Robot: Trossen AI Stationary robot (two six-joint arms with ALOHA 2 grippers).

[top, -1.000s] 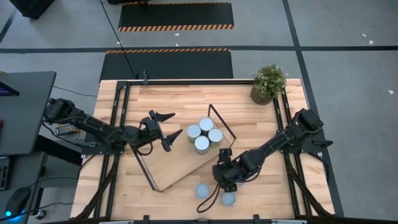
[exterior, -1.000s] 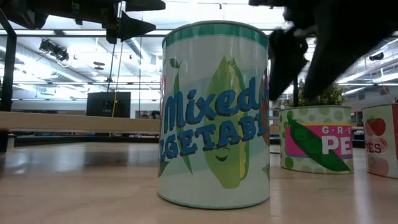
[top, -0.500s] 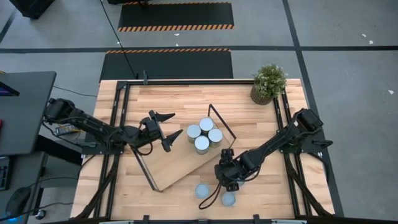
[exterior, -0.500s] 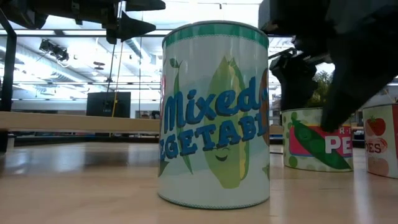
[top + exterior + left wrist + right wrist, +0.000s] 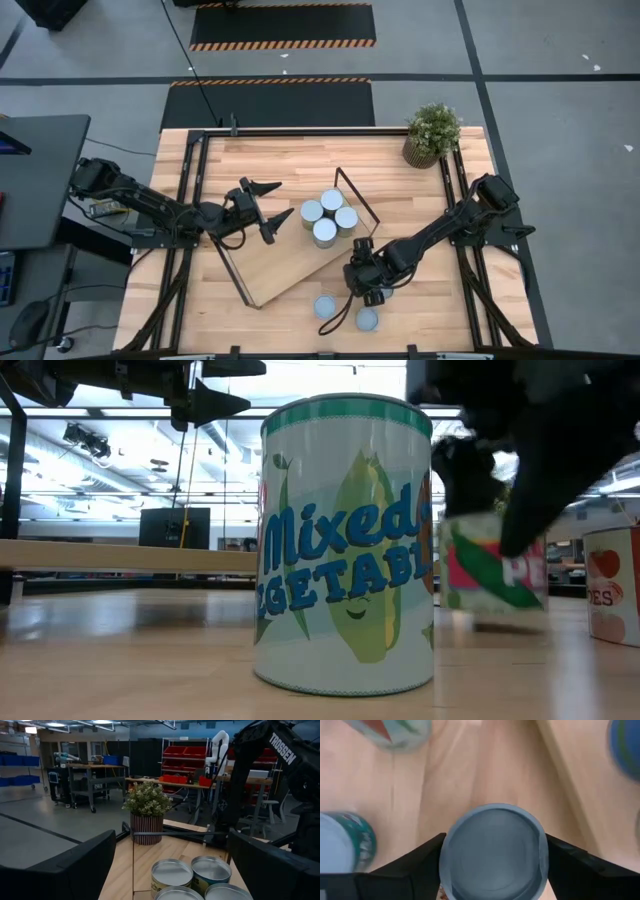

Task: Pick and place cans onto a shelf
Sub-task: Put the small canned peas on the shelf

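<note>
arms: dark, jointed | right arm [image 5: 280, 765]: white TROSSEN lettering | claw fingers [image 5: 65, 870]: black, wedge-shaped

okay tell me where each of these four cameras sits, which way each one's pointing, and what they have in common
High view: above the table, looking straight down; both arms, the shelf with four cans.
Low view: at tabletop height, looking level past a mixed vegetable can; the right gripper holds a green pea can.
Left wrist view: on the waiting left gripper, facing the plant.
Right wrist view: looking down between its fingers.
Shared: the held can shows in the low and right wrist views.
</note>
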